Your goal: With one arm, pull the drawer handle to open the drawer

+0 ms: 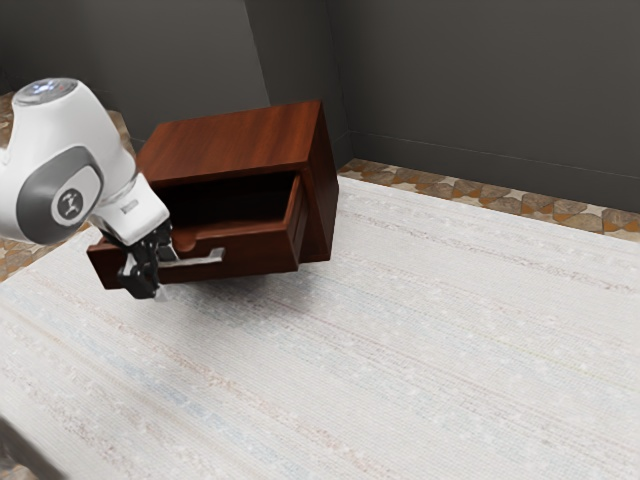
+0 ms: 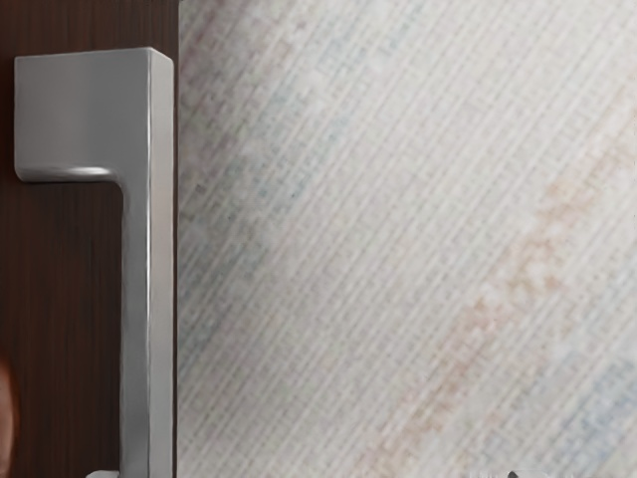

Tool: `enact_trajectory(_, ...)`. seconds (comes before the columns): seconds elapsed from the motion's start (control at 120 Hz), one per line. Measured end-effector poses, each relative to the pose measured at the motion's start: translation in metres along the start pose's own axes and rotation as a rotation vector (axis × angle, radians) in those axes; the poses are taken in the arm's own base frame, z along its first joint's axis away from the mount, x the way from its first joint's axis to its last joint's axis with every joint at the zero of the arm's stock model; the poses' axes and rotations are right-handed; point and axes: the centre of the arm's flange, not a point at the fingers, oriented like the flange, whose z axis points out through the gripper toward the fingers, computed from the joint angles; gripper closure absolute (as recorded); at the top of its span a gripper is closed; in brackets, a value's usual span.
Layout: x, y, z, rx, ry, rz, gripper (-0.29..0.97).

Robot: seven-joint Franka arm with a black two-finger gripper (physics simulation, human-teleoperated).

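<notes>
Your gripper (image 1: 146,278) is sitting at one end of the drawer handle (image 1: 197,260); beyond it the drawer (image 1: 255,248) is jutting out of the cabinet (image 1: 240,145), which is standing on the table (image 1: 420,340).

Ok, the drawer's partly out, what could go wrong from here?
The gripper sits near one end of the handle, so it may slip off, or the off-centre pull could skew the drawer. The cabinet simply stands on the woven surface, so it might slide along instead.

drawer (image 1: 250,252) | red-brown wood, pulled partly out (dark hollow shows behind its front) | handle (image 1: 200,260) | silver angular bar on drawer front
</notes>
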Motion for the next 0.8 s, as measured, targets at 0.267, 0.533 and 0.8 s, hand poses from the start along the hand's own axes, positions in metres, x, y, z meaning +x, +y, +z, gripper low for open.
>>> enact_trajectory(0.267, -0.006, 0.022, -0.004, 0.009, -0.010, -0.005, 0.19)
enact_trajectory(0.533, -0.005, 0.026, -0.003, 0.015, -0.012, -0.016, 0.15)
enact_trajectory(0.8, 0.022, 0.042, -0.066, 0.138, 0.006, 0.035, 0.04)
